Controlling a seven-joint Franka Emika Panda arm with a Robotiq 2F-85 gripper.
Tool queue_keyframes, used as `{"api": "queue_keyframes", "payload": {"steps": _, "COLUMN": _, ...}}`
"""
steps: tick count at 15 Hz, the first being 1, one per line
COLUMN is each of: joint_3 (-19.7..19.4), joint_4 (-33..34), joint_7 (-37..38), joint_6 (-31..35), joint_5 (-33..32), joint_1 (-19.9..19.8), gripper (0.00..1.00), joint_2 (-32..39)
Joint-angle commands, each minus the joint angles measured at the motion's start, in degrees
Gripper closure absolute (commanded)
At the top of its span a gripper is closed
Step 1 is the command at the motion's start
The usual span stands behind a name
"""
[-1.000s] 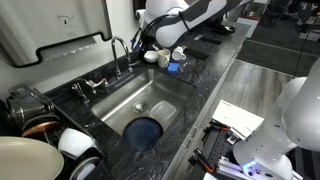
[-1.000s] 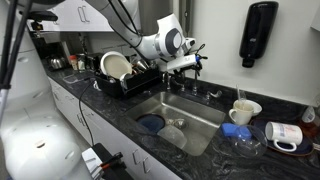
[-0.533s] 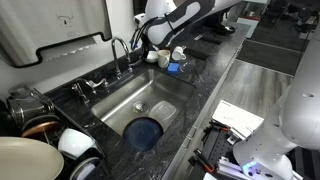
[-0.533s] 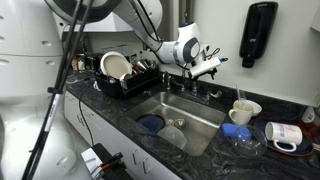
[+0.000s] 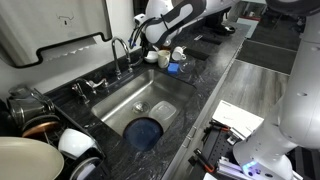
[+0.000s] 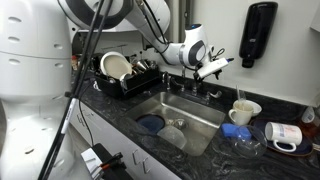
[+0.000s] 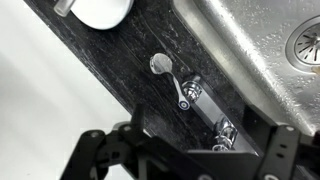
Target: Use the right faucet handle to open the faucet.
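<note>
The faucet (image 5: 118, 47) is a thin chrome gooseneck at the back edge of the steel sink (image 5: 150, 95). In the wrist view the right faucet handle (image 7: 182, 92), a short chrome lever with a round end, lies on the dark counter. The faucet's chrome base (image 7: 225, 130) is just below it. My gripper (image 7: 190, 165) is open and empty. Its dark fingers (image 7: 95, 152) frame the bottom of that view, above the handle and apart from it. In both exterior views the gripper (image 5: 141, 45) (image 6: 223, 65) hovers over the faucet area behind the sink.
A white cup (image 7: 100, 10) stands on the counter beyond the handle. More cups (image 6: 241, 110) and a blue sponge (image 5: 172, 66) sit to the sink's side. A dish rack (image 6: 125, 75) with plates is on the other side. Low chrome fittings (image 5: 90, 86) stand apart.
The arm and gripper have swung sideways along the wall and a little down. Nothing has been touched or taken hold of.
</note>
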Motion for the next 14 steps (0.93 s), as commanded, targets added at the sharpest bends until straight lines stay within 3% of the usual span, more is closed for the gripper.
{"api": "queue_keyframes", "payload": {"steps": 1, "joint_3": -0.48, "joint_4": 0.25, "joint_7": 1.39, "joint_6": 0.13, "joint_5": -1.54, "joint_1": 0.3, "gripper": 0.0, "joint_2": 0.3}}
{"api": "queue_keyframes", "payload": {"steps": 7, "joint_3": 0.05, "joint_4": 0.72, "joint_7": -0.26, "joint_6": 0.27, "joint_5": -0.87, "joint_1": -1.09, "gripper": 0.0, "joint_2": 2.14}}
{"api": "queue_keyframes", "payload": {"steps": 14, "joint_3": 3.48, "joint_4": 2.4, "joint_7": -8.22, "joint_6": 4.17, "joint_5": 0.57, "joint_1": -2.8, "gripper": 0.0, "joint_2": 5.9}}
